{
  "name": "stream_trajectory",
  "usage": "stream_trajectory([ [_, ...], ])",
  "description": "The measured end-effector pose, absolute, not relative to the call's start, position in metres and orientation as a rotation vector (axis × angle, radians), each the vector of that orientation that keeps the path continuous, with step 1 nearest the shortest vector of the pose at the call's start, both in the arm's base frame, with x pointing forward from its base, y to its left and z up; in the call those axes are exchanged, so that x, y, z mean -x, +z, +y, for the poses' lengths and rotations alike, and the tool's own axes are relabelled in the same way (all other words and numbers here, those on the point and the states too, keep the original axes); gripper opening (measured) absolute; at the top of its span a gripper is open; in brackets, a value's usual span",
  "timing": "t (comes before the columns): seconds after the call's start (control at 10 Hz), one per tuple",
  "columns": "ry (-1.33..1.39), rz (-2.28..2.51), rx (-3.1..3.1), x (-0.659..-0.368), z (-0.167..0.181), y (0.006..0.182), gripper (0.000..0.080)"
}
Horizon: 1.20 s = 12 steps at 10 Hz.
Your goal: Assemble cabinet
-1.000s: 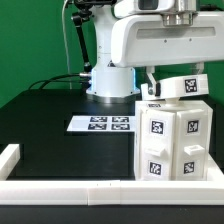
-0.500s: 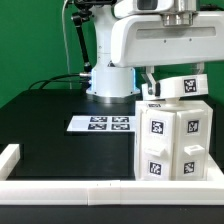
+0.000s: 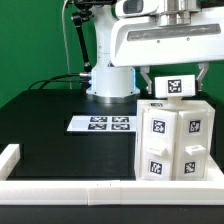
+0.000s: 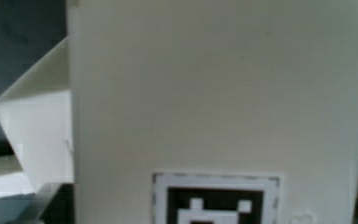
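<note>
The cabinet (image 3: 172,140), a white boxy body with several black-and-white tags, stands at the front on the exterior view's right. My gripper (image 3: 176,80) hangs right above it. Its dark fingers (image 3: 148,82) sit on either side of a white tagged panel (image 3: 172,87) and are shut on it, holding it level at the cabinet's top. In the wrist view this white panel (image 4: 194,90) fills most of the picture, with its tag (image 4: 217,200) at the edge. The fingertips show at the bottom corners there.
The marker board (image 3: 103,124) lies flat on the black table, to the exterior view's left of the cabinet. A low white border rail (image 3: 70,190) runs along the front and left edges. The arm's white base (image 3: 110,80) and cables stand behind.
The tagged panel in my gripper has turned from angled to facing the front above the cabinet. The cabinet body has not moved.
</note>
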State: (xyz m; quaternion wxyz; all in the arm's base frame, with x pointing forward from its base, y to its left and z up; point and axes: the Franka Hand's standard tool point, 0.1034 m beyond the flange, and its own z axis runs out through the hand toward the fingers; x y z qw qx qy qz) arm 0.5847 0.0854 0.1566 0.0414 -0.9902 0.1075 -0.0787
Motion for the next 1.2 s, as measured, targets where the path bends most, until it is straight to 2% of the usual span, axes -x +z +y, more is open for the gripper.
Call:
stream_trajectory([
  [1.2, -0.118, 1.596, 2.462, -0.5825, 0.0870, 0.1565, 0.0558],
])
